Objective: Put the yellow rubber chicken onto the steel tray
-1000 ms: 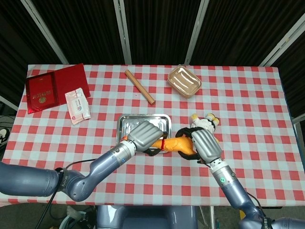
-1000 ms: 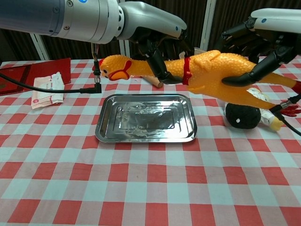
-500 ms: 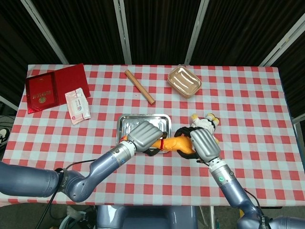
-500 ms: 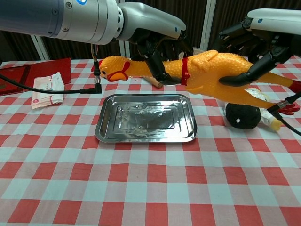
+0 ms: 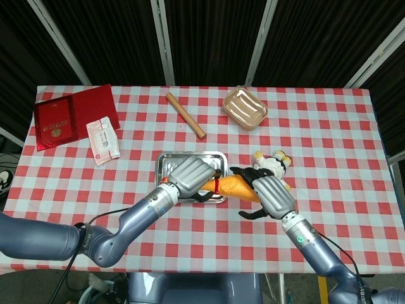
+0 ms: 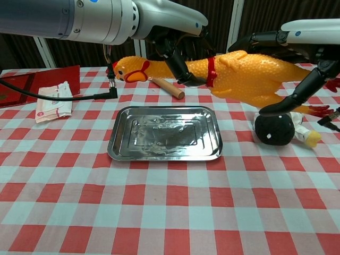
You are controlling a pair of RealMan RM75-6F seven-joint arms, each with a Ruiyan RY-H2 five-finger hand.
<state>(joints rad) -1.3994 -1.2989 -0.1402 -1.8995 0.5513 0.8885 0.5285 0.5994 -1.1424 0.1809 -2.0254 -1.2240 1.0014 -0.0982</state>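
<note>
Since a second ago the chicken (image 6: 239, 74) has gone up a little, and the right hand (image 6: 303, 58) has let its fingers spread away from the body. Now the chicken hangs in the air, not touching the tray (image 6: 164, 133). It lies long-ways from left to right, with its head out to the left and its legs off to the right. Its head and neck are above the near part of the tray, but its fat body is still past the tray's right side.

Holding it is the left hand (image 6: 178, 50), which grips the neck by the red band, fingers wrapped round from above. On the right hand, the fingers (image 6: 291, 101) are open around the body, one below and the rest above, and I think they only steady it.

So the left hand is the one to carry it: a bit more left and farther away, then down. On the bench just right of the tray sits a black ball toy (image 6: 273, 129), under the chicken's tail.
</note>
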